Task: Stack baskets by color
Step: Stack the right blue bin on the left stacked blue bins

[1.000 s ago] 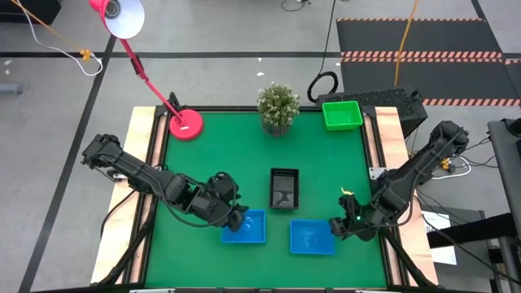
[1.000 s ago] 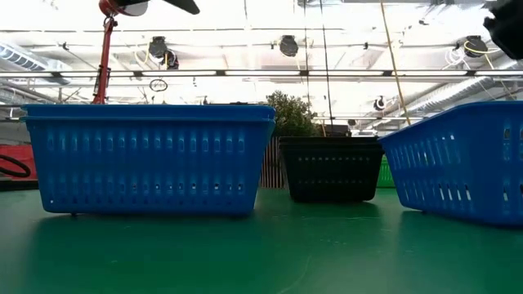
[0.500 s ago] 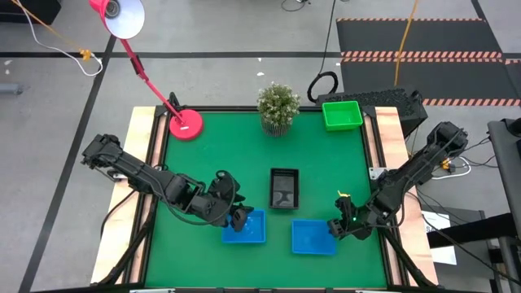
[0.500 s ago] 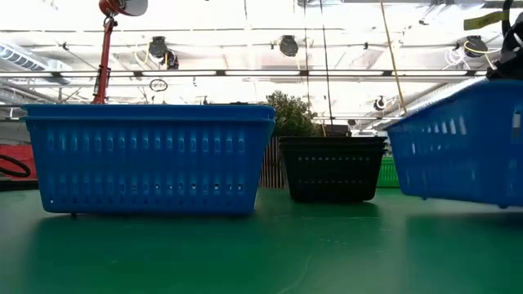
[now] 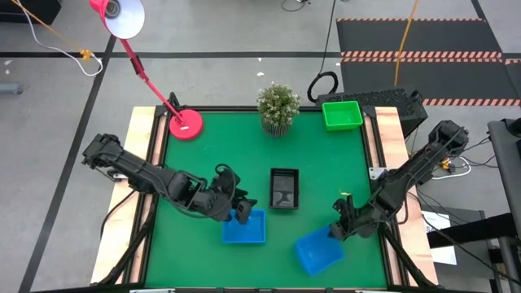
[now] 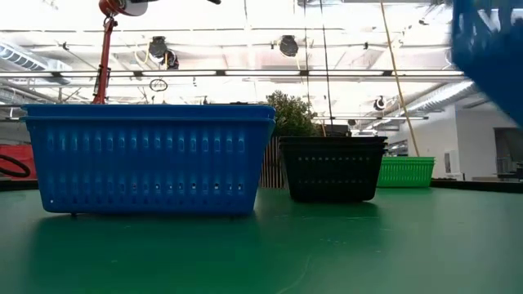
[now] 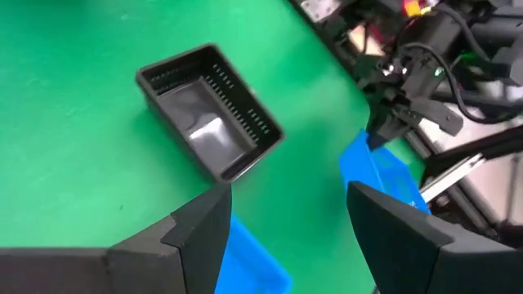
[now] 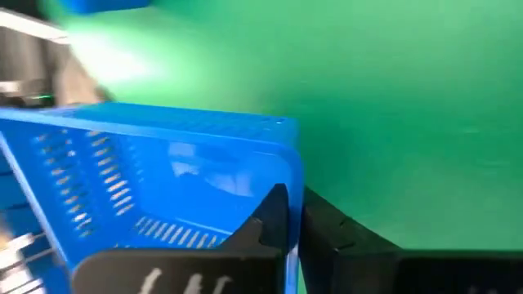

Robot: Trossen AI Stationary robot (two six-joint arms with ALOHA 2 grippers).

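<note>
Two blue baskets show. One (image 5: pixel 244 229) rests by its bottom on the green table near the front edge. The other (image 5: pixel 319 251) hangs tilted to its right, with my right gripper (image 5: pixel 337 231) shut on it. My left gripper (image 5: pixel 238 212) stands open above the resting blue basket's far left corner and touches nothing. A black basket (image 5: pixel 284 188) sits in the middle of the table. A green basket (image 5: pixel 342 115) sits at the far right corner. My right gripper has the blue basket's wall, by the rim near a corner (image 8: pixel 291 214), with one finger (image 8: pixel 265 222) inside the basket and the other (image 8: pixel 339 237) outside. It comes slanting down from the table's right side. The basket is lifted clear of the table (image 6: pixel 490 41) and tilted.
A potted plant (image 5: pixel 278 107) stands at the far edge. A red lamp base (image 5: pixel 186 124) sits at the far left corner, its arm reaching out over the left. Bare green table (image 5: pixel 203 163) lies between the lamp and the black basket.
My right gripper has shut on the right blue basket's wall and tipped its wrist. The basket has come up off the table, turned about and swung a little toward the near edge. My left gripper has rolled slightly in place above the other blue basket.
</note>
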